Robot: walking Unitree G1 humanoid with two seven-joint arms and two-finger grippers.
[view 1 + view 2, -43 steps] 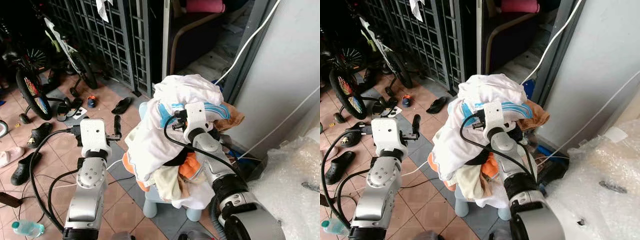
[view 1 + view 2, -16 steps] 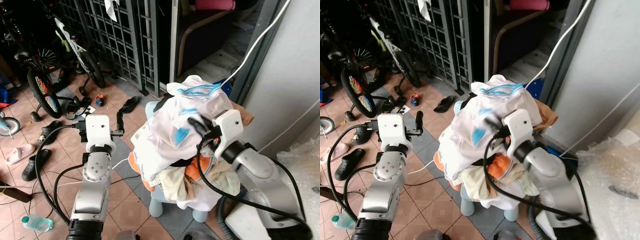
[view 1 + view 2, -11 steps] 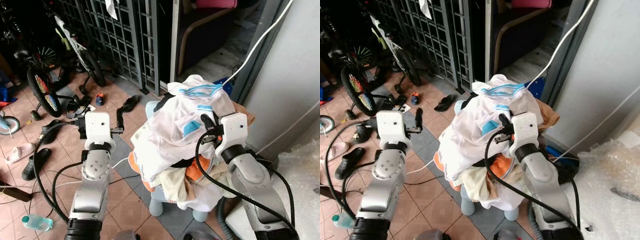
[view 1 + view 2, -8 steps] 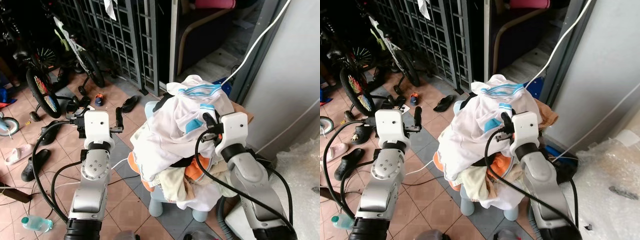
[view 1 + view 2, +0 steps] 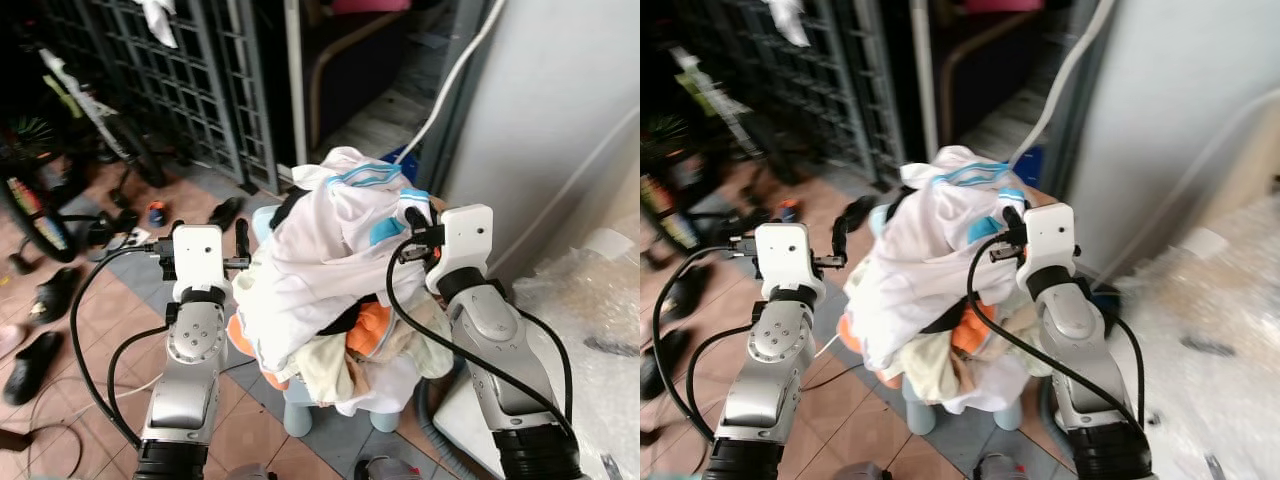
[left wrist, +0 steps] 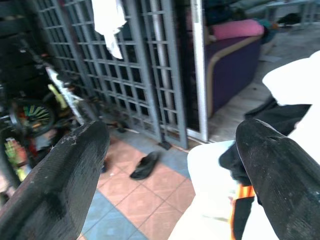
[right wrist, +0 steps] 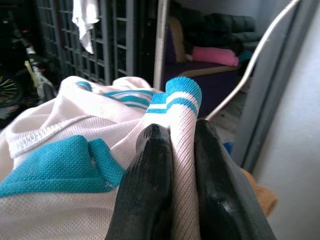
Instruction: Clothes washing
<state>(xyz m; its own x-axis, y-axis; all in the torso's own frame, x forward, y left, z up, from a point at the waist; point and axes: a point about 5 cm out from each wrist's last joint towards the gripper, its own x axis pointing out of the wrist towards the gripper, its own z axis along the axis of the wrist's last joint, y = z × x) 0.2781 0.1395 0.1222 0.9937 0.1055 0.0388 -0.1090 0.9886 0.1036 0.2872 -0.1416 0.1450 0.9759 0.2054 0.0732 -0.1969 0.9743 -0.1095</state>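
Note:
A heap of clothes (image 5: 335,340) sits piled on a pale blue stool (image 5: 300,418). On top lies a white shirt (image 5: 315,255) with turquoise trim. My right gripper (image 7: 180,131) is at the heap's upper right side, shut on the shirt's blue-striped cuff (image 7: 183,98), which sticks up between the fingers. My left gripper (image 6: 172,129) hangs open just left of the heap at mid height, with nothing between its fingers (image 6: 75,165). Orange and cream garments (image 5: 372,330) show lower in the heap.
A metal grille gate (image 5: 190,80) and an open doorway stand behind. A bicycle (image 5: 40,190), sandals (image 5: 225,212) and black shoes (image 5: 30,350) lie on the tiled floor at left. A grey wall with a white hose (image 5: 455,75) and bubble wrap (image 5: 590,300) are at right.
The whole view has swung, so the camera moved. My right arm has shifted from the heap's front to its right side, still shut on the striped cuff. The left gripper stays open.

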